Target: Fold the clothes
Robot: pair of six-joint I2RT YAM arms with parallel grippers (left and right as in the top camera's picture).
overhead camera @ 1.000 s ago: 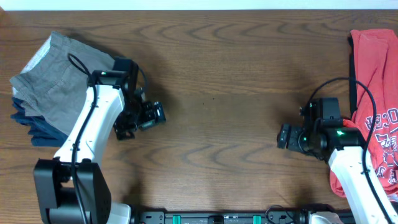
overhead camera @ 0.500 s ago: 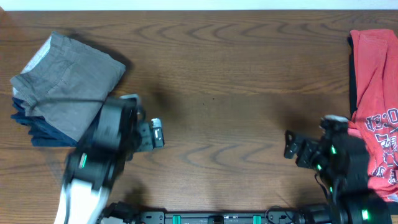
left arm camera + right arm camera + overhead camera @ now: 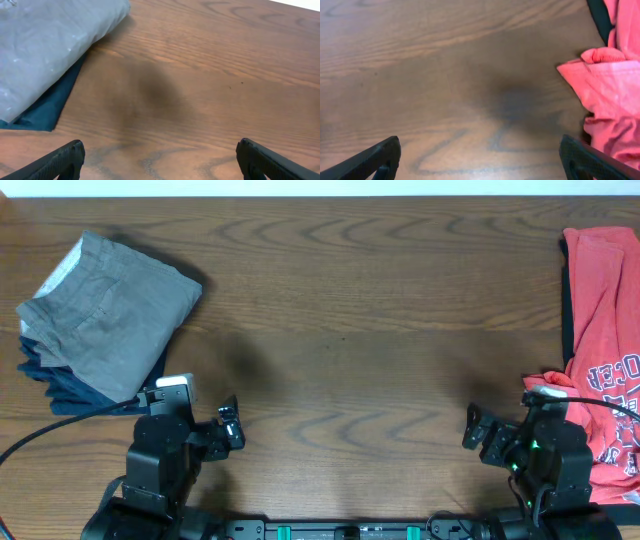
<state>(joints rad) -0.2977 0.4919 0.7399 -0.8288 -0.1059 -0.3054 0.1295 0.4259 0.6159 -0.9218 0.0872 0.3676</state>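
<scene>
A folded grey garment (image 3: 105, 310) lies on a folded dark blue one (image 3: 70, 392) at the table's left; both show in the left wrist view, the grey (image 3: 45, 45) over the blue (image 3: 47, 107). A crumpled red shirt with white print (image 3: 605, 350) lies at the right edge and shows in the right wrist view (image 3: 612, 95). My left gripper (image 3: 230, 433) is open and empty above bare wood near the front, right of the stack (image 3: 160, 160). My right gripper (image 3: 478, 432) is open and empty left of the red shirt (image 3: 480, 160).
The wooden table (image 3: 350, 310) spreads between the two piles. A black cable (image 3: 60, 425) trails from the left arm by the stack. A dark strip (image 3: 568, 290) lies along the red shirt's left side.
Both arms have pulled back toward the table's front edge. The left gripper moved up and slightly left; the right moved back beside the red shirt.
</scene>
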